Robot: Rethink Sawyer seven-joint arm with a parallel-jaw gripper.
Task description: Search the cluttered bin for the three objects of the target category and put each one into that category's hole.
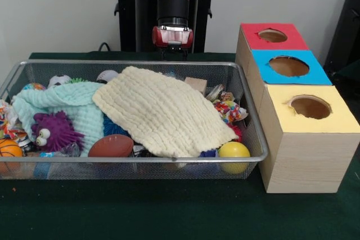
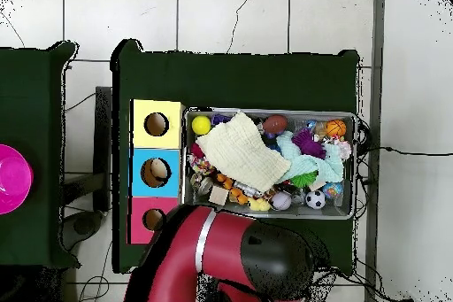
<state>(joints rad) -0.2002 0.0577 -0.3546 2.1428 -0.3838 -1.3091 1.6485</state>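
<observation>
A wire mesh bin (image 1: 135, 160) holds a heap of toys. A cream cloth (image 1: 163, 111) lies across the middle of the heap and a mint cloth (image 1: 67, 105) covers the left part. Among the toys are a yellow ball (image 1: 234, 151), a brown football (image 1: 111, 145), a basketball (image 1: 9, 149), a purple spiky toy (image 1: 53, 130) and a wooden block (image 1: 196, 84). To the right stand three boxes with round holes: red (image 1: 273, 36), blue (image 1: 288, 66), yellow (image 1: 310, 107). My gripper (image 1: 171, 54) hangs just behind the bin's far rim, above the table, touching nothing.
From overhead, my red arm (image 2: 230, 259) covers the table edge beside the bin (image 2: 357, 166). The yellow (image 2: 157, 124), blue (image 2: 157, 172) and red (image 2: 153, 219) boxes line the bin's left side. A soccer ball (image 2: 315, 199) lies in the bin. A pink bowl (image 2: 11, 179) sits on a separate table.
</observation>
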